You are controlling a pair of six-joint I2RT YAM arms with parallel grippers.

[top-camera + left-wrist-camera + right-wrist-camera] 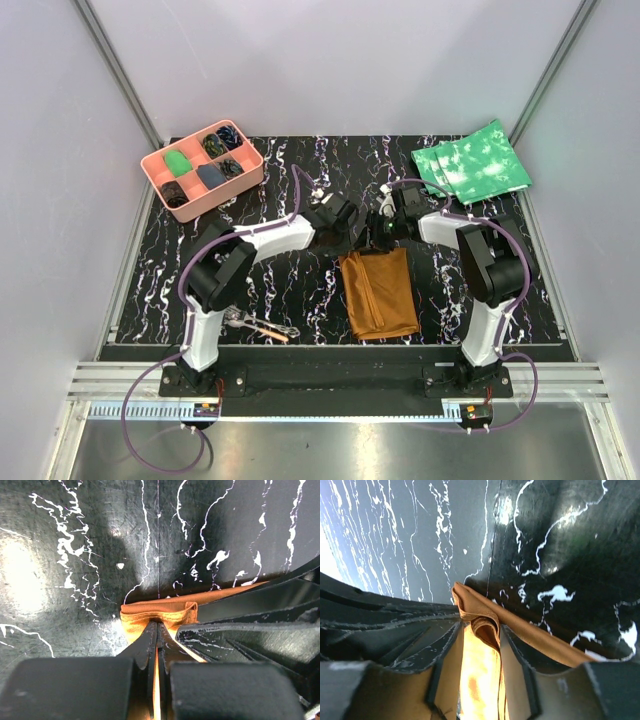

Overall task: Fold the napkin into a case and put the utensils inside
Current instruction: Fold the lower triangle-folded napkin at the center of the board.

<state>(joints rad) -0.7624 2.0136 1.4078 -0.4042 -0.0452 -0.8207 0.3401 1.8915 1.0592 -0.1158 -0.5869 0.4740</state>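
I have both arms at the far edge of the napkin (378, 295), which lies folded into an oblong a little right of the table's (300, 285) middle, its long side running toward the near edge. The left gripper (158, 628) is clamped flat on the far left corner, fingers pressed together with only the cloth's hem between them. The right gripper (481, 630) straddles the far edge close beside the left one. Bunched cloth fills the gap between its fingers, but I cannot tell from my screens whether that is a firm pinch.

As I read it, the step in hand is the next fold: taking this far edge up and over toward the near edge to build the case. To do it well I would confirm that the right side holds all the layers before lifting (a grip on the top layer alone would peel the stack open). Then I would raise both grippers together, level, with the edge lightly taut between them. The hem should land square on the near edge, not skewed.

The utensils (262, 327) wait near the table's near edge, left of the napkin and well apart from it, so the fold should not disturb them. The pink tray (222, 192) sits at the far left corner and the green cloths (470, 165) at the far right, both clear of the work.
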